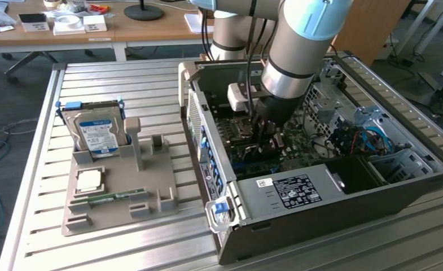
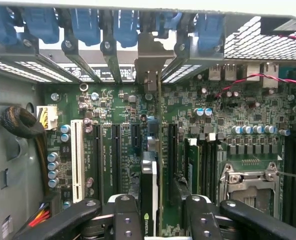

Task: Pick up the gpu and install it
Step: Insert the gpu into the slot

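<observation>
Gripping from above, our black two-fingered gripper (image 2: 155, 215) straddles the gpu (image 2: 149, 185), a thin dark expansion card with a silver metal bracket, which we see edge-on, standing upright between the fingers (image 2: 125, 220). From the wrist view we cannot tell whether the pads are pinching the card or have just let go of it.

The card sits inside the open black computer tower case (image 1: 319, 220), over the green motherboard (image 2: 198, 125), in line with one of the long black expansion slots (image 2: 115, 155); its bracket reaches the row of blue slot clips (image 2: 123, 25) at the case's rear wall.

We judge the card light and stiff but fragile: the board could flex or crack under a sideways load. The sensible hold is on the upper long edge near mid-length, squeezing the flat faces.

On the slatted metal tabletop (image 1: 131, 79), a grey plastic parts tray (image 1: 115, 214) stands beside the case.
</observation>
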Robot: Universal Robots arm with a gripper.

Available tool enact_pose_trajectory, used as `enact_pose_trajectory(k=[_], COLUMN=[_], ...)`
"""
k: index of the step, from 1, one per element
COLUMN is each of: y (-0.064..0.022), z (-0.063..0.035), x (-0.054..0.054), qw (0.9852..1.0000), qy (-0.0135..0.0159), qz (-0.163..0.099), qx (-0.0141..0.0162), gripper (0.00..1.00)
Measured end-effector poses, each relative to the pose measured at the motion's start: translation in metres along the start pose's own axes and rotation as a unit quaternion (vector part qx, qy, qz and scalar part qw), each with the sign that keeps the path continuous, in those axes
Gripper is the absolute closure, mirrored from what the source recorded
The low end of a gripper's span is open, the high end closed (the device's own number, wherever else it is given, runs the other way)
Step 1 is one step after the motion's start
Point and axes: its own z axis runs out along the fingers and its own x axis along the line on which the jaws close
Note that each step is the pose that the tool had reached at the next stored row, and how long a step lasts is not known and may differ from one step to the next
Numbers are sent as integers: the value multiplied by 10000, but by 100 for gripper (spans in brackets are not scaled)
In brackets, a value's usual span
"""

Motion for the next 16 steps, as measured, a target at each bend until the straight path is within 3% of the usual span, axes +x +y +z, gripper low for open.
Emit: enact_pose_trajectory(k=[10,13,16], y=[0,0,0], z=[-1,-2,-2], x=[0,1,1], qw=[10000,10000,10000], qy=[1,3,2], qz=[0,0,0], qx=[0,-1,-1], gripper=[60,73,73])
